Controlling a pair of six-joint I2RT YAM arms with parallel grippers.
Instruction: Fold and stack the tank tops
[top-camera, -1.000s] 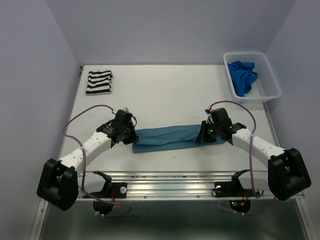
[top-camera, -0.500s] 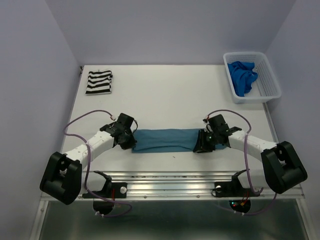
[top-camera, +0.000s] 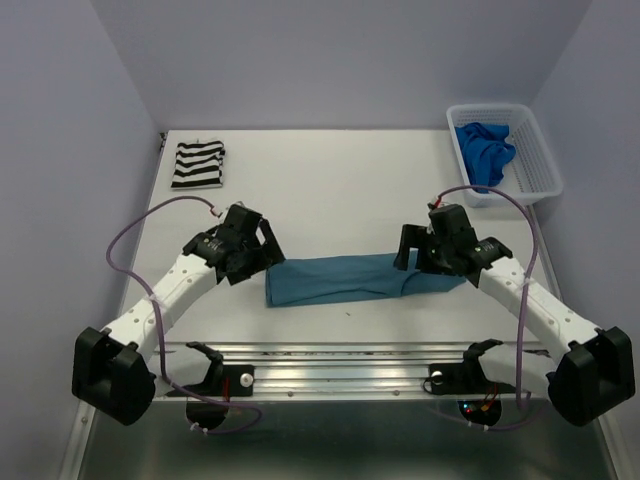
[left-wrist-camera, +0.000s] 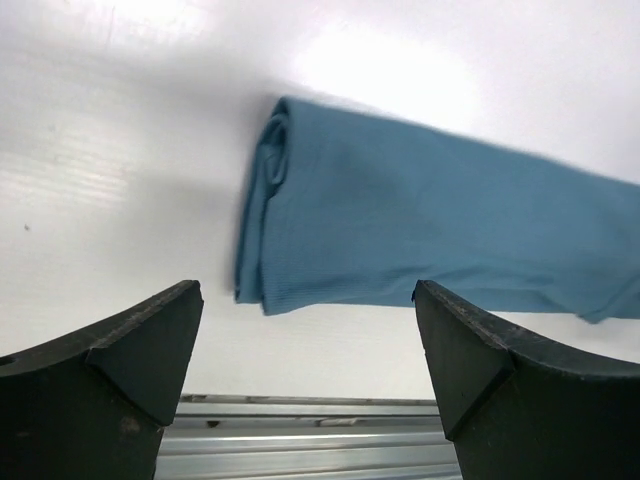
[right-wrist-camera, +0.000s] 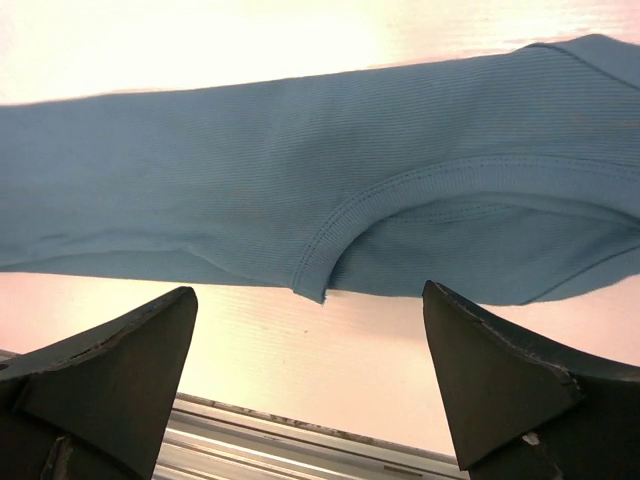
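Left pincer (top-camera: 258, 260) is spread wide, nothing between its fingers (left-wrist-camera: 130, 370). It hangs over the left end of the teal tank top (top-camera: 340, 278), and the wrist camera looks down on a thick folded edge there.

Over to the right pincer (top-camera: 420, 262): it is just as wide, its fingers (right-wrist-camera: 500, 385) holding nothing, above the right end, where a stitched curved hem shows.

The teal top lies loose on the white counter (top-camera: 330, 190), a long folded band running left to right between the two pincers near the front edge.

Further out, the striped tank top (top-camera: 198, 165) sits folded in the far left corner. In the far right corner, the royal blue tank top (top-camera: 484, 150) is bunched in the white basket (top-camera: 541, 150).
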